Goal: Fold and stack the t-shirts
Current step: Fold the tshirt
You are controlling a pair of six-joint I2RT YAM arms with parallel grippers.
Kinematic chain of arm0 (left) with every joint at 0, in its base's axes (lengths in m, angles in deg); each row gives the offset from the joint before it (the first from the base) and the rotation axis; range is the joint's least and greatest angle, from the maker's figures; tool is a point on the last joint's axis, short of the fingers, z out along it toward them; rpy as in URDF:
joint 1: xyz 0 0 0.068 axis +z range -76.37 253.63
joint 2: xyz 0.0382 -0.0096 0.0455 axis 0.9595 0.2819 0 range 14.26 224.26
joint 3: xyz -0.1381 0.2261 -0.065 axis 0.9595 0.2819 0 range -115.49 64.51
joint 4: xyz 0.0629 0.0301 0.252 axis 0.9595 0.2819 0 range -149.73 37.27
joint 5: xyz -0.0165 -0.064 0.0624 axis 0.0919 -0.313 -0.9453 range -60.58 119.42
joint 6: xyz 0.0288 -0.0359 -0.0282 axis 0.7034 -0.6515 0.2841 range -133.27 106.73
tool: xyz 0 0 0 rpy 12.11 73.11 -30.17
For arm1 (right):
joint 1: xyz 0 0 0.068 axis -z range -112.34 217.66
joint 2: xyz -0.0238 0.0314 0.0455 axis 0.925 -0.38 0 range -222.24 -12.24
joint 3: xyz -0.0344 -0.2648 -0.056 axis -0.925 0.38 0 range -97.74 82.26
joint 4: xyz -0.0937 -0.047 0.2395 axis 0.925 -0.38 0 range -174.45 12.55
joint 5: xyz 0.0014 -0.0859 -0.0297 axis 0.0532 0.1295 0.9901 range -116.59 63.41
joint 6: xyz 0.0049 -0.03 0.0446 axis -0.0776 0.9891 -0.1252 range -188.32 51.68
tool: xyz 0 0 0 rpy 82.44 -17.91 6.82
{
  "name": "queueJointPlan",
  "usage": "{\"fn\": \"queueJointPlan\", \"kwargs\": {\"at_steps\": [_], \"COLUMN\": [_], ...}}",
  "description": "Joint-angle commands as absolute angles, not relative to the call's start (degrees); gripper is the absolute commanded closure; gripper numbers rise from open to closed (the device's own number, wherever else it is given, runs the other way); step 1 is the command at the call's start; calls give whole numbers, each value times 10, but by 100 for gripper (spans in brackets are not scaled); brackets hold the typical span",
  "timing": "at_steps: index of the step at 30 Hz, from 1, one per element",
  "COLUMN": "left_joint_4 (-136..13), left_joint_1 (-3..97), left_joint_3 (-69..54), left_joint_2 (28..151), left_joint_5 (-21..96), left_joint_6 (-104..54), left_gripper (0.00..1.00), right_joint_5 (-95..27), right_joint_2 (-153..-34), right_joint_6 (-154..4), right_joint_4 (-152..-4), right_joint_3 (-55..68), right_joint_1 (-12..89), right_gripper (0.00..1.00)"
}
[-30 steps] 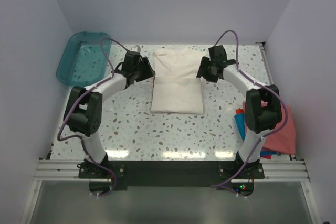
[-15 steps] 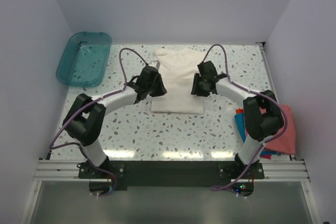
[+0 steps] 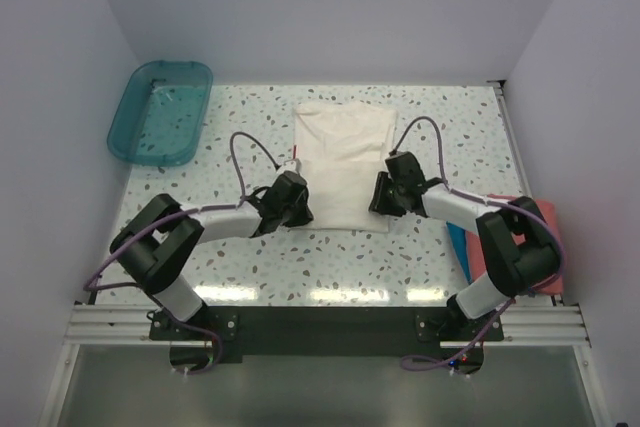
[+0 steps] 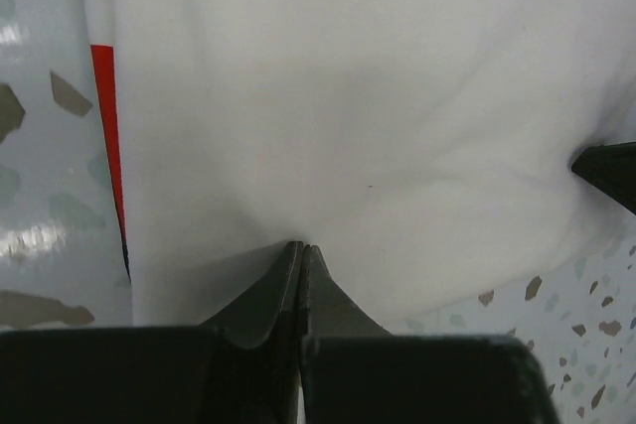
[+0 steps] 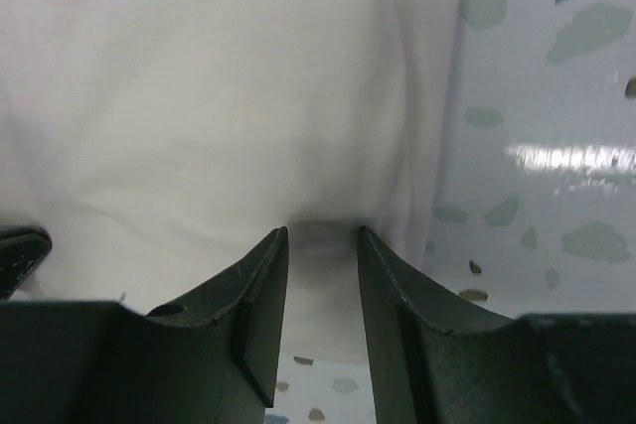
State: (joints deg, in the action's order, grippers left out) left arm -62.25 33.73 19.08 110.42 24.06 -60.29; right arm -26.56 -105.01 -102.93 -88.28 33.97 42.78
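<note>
A folded cream-white t-shirt (image 3: 340, 152) lies flat in the middle of the table, with a red printed stripe (image 4: 102, 76) along its left side. My left gripper (image 3: 301, 210) sits at its near left corner. In the left wrist view that gripper (image 4: 301, 245) is shut, and its tips pinch a pucker of the white cloth. My right gripper (image 3: 384, 201) is at the near right corner. Its jaws (image 5: 321, 233) stand a little apart with the shirt beneath their tips. A salmon-red t-shirt (image 3: 550, 267) and a bright blue one (image 3: 458, 237) lie bunched at the right edge.
A translucent teal tub (image 3: 130, 112) stands at the far left corner. White walls close in the table on three sides. The right arm's elbow (image 3: 510, 242) hangs over the salmon and blue pile. Speckled tabletop (image 3: 250, 277) shows in front of the white shirt.
Both grippers slid from the shirt's far sides down to its near corners. The left jaws closed fully on the cloth, and the right jaws narrowed.
</note>
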Motion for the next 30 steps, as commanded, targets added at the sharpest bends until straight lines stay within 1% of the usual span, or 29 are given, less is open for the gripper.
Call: {"fn": "queueJointPlan", "kwargs": {"at_steps": [1, 5, 6, 9, 12, 13, 14, 16, 17, 19, 20, 22, 23, 24, 25, 26, 27, 28, 29, 30], "left_joint_4": [-560, -531, -520, -488, -466, -460, -452, -443, -439, -438, -442, -457, -466, -469, -473, -485, -490, -496, -510, -517], "left_joint_1": [303, 261, 250, 225, 225, 226, 227, 228, 229, 237, 243, 258, 263, 267, 277, 280, 284, 297, 302, 307], "left_joint_3": [266, 318, 327, 349, 349, 338, 330, 302, 293, 277, 275, 272, 272, 273, 273, 277, 283, 286, 290, 294], "left_joint_2": [1059, 970, 954, 906, 868, 862, 853, 852, 854, 864, 869, 883, 888, 891, 896, 896, 896, 897, 898, 900], "left_joint_5": [208, 198, 196, 194, 184, 177, 174, 162, 157, 146, 150, 162, 162, 164, 168, 169, 175, 182, 190, 201], "left_joint_6": [-662, -705, -719, -736, -737, -735, -731, -716, -711, -700, -697, -688, -688, -688, -688, -688, -691, -692, -692, -693], "left_gripper": [100, 100, 100, 100, 93, 87, 85, 80, 79, 77, 78, 79, 79, 80, 80, 80, 80, 81, 81, 81], "right_joint_5": [-287, -304, -305, -313, -296, -289, -284, -253, -245, -237, -235, -239, -239, -243, -243, -244, -249, -249, -250, -253], "right_joint_2": [-1001, -911, -876, -828, -784, -772, -769, -776, -800, -837, -886, -952, -1020, -1054, -1086, -1124, -1185, -1222, -1252, -1312], "right_joint_6": [-1049, -1072, -1082, -1094, -1088, -1082, -1070, -1050, -1038, -991, -974, -917, -876, -857, -836, -800, -784, -769, -741, -729], "right_joint_4": [-929, -948, -955, -984, -1024, -1033, -1036, -1037, -1027, -995, -962, -936, -916, -907, -904, -901, -899, -899, -911, -916], "right_joint_3": [413, 494, 504, 523, 494, 478, 443, 398, 345, 294, 240, 173, 104, 69, 33, -38, -69, -103, -168, -200], "right_joint_1": [411, 389, 379, 366, 366, 366, 366, 366, 366, 366, 366, 366, 366, 366, 366, 366, 366, 367, 366, 366], "right_gripper": [62, 62, 62, 61, 56, 54, 47, 41, 40, 41, 42, 44, 45, 49, 50, 50, 51, 51, 51, 51]}}
